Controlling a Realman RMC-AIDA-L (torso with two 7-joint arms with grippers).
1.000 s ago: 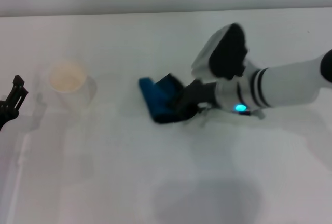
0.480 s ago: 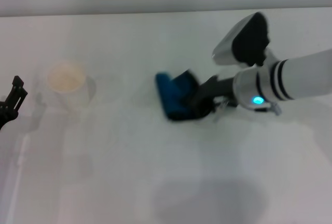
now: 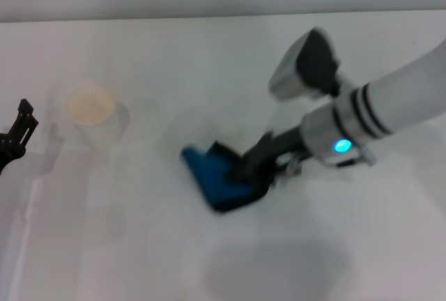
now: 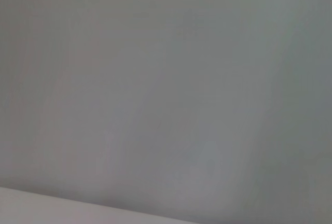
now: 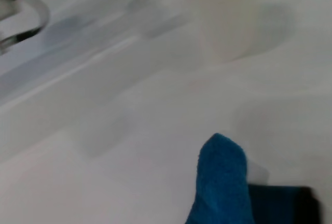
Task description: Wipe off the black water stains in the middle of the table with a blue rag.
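The blue rag (image 3: 217, 178) lies pressed on the white table (image 3: 139, 245) near the middle, in the head view. My right gripper (image 3: 249, 170) is shut on the blue rag and holds it down against the tabletop. The rag's blue corner also shows in the right wrist view (image 5: 222, 182). No black water stain shows anywhere on the table; the spot under the rag is hidden. My left gripper (image 3: 15, 137) is parked at the far left edge of the table. The left wrist view shows only blank grey surface.
A translucent white cup (image 3: 93, 109) stands on the table to the left of the rag, and also shows in the right wrist view (image 5: 223, 11). The table's far edge (image 3: 223, 15) runs along the top of the head view.
My right gripper has dragged the blue rag first to the right, then back left and toward the near side of the table. The left arm has not moved.
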